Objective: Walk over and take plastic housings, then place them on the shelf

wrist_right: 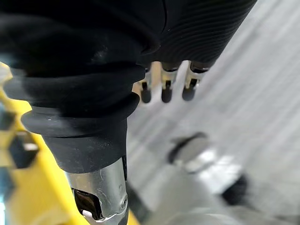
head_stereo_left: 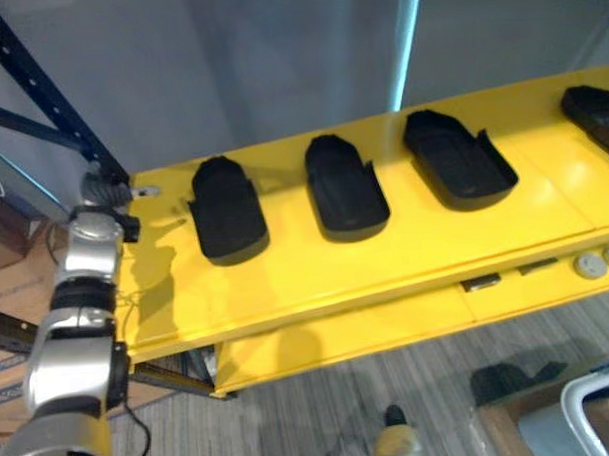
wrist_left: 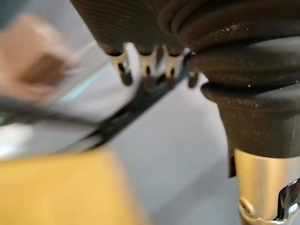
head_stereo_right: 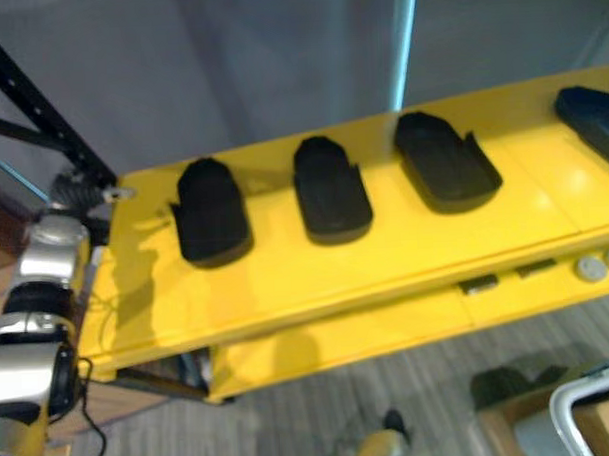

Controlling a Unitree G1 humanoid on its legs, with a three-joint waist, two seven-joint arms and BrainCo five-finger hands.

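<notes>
Several black plastic housings lie in a row on the yellow shelf point(head_stereo_left: 386, 265): one at the left point(head_stereo_left: 227, 209), one in the middle point(head_stereo_left: 345, 187), one to the right point(head_stereo_left: 457, 158), and a fourth cut off at the far right point(head_stereo_left: 596, 113). My left hand point(head_stereo_left: 103, 190) hangs at the shelf's left end, beside the leftmost housing and apart from it. In the left wrist view its fingers point(wrist_left: 126, 72) are relaxed and hold nothing. My right hand point(wrist_right: 164, 91) hangs low over the grey floor, fingers relaxed and empty, with a yellow edge point(wrist_right: 18, 187) beside it.
A black rack upright point(head_stereo_left: 40, 97) slants down to the shelf's left corner, close to my left hand. A lower yellow level point(head_stereo_left: 388, 325) juts out below, with two grey round parts point(head_stereo_left: 590, 266) at the right. A white-rimmed box point(head_stereo_left: 591, 418) stands on the floor at lower right.
</notes>
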